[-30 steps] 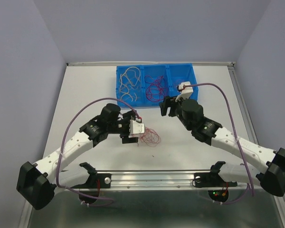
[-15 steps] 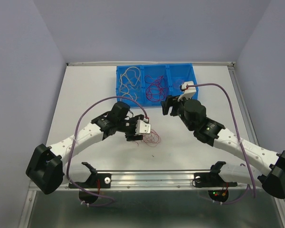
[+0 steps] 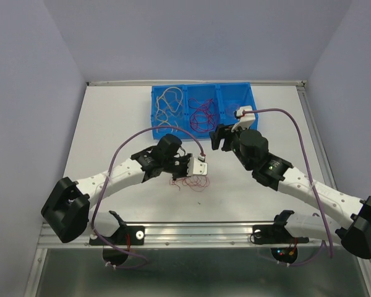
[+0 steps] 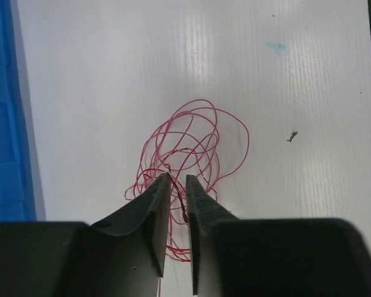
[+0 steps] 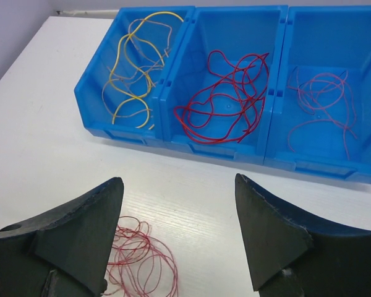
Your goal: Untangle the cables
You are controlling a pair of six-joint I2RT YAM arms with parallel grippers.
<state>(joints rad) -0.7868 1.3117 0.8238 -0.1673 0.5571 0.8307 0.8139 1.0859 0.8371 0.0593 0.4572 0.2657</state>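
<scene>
Directly below the left gripper a loose, roughly round tangle of thin orange-pink wire is seen lying on the white table, w/ most loops fanned out ahead of the fingertips and only its near edge under them. No real long axis is shown (at most a slight stretch away from the jaws). The left jaws are drawn almost together, leaving a slit w/ one red strand in it; whether that strand is actually clamped cannot be told. The right gripper is held w/ jaws spread wide and nothing btwn them, hovering btwn the tangle and the front wall of the blue plastic three-compartment bin. The left arm is thus judged the nearer by far, so any lift would be its job. Sorted wires are already seen in the bin: cream-yellow strands on the left, dark red strands in the middle, pale pink strands on the right. Bare table is open beside the tangle and toward the arm bases; the bin closes off the far side.
</scene>
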